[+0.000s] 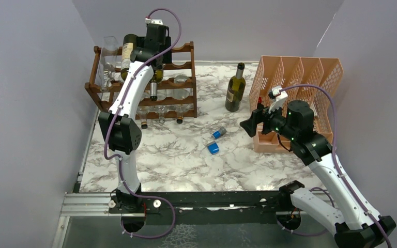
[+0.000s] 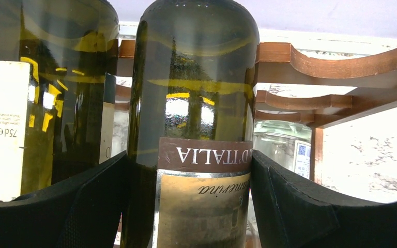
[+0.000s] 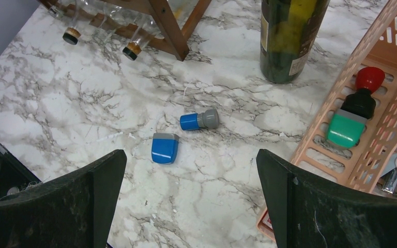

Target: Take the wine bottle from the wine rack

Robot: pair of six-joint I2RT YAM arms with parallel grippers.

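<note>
One wine rack (image 1: 183, 50) stands at upper left of the top view. There are three dark green wine bottles: a cream-labelled bottle (image 2: 46, 93) and a brown-labelled bottle (image 2: 199, 103) on the rack, and an upright bottle (image 1: 235, 88) on the worktop (image 1: 176, 165). The clear bottles overlap too much to count. There are two small blue items, a blue cap (image 3: 164, 148) and a blue-and-grey piece (image 3: 199, 121), and one peach organizer (image 1: 310, 70).

- I see soft, even overhead light; shadows are faint.
- Yellow-white glare streaks the wine bottle (image 2: 196, 103) in my left wrist view.
- Right of the bottle, the background blows out white.
</note>
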